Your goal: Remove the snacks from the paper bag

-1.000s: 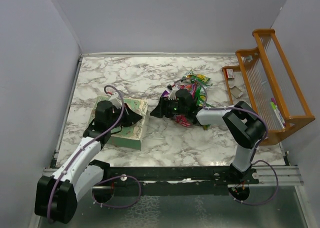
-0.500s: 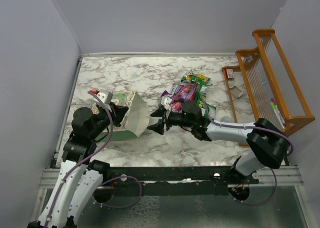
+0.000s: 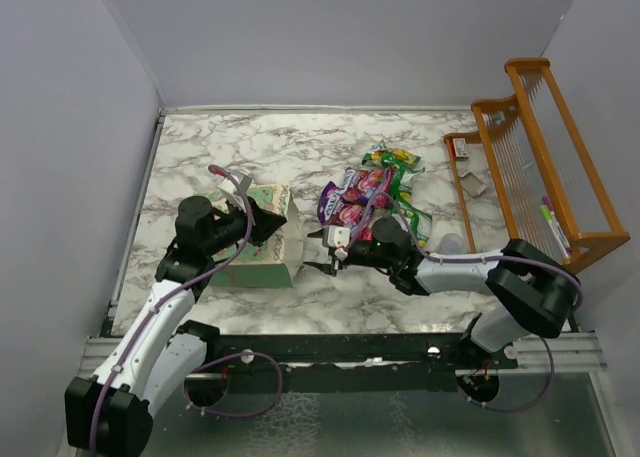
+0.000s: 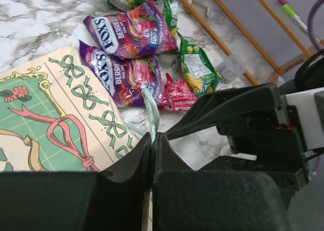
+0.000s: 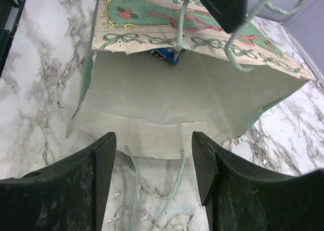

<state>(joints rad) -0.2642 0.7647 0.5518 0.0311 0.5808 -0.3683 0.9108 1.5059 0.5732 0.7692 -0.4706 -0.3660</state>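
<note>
On the table (image 3: 250, 157) the paper bag (image 3: 262, 252) lies on its side with one packet (image 5: 163, 54) inside. The snack packets (image 3: 365, 192) are piled right of it, and the wooden rack (image 3: 530, 147) stands farther right.

Lab test cell, grey walls (image 3: 350, 37), marble tabletop (image 3: 270, 147)

Top camera looks down; both close wrist cameras share the paper bag (image 5: 162, 104).
</note>
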